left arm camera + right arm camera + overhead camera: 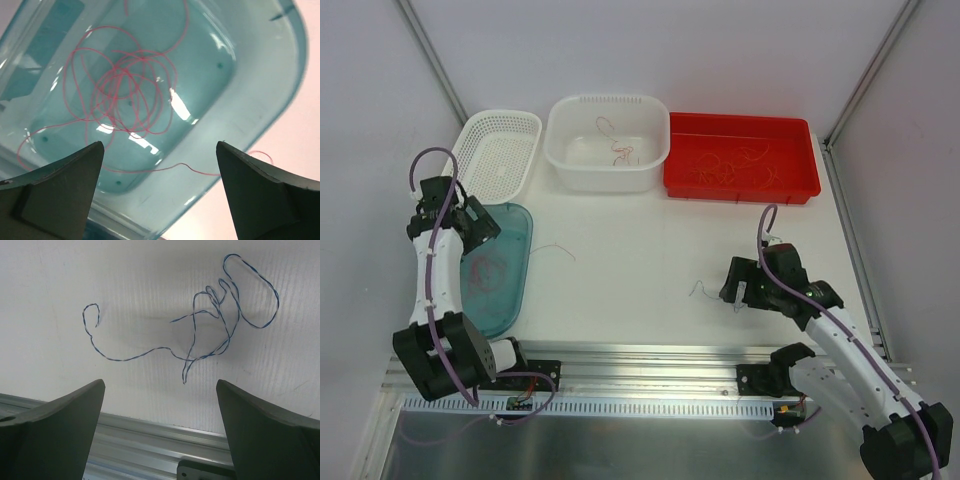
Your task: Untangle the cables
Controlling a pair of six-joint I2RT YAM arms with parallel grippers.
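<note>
left gripper point(160, 146) hangs wide open over the teal tray point(265, 95), nothing held, with a pink tangle of cables point(125, 95) lying inside it. right gripper point(160, 383) gapes wide too, above a blue-white twisted wire point(215, 325) loose on the white table point(50, 280).

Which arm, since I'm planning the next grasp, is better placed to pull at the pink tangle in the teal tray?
Left. The left gripper, open, hangs over the tangle in the tray; the right gripper, also open, is across the table over a blue-white wire.
</note>
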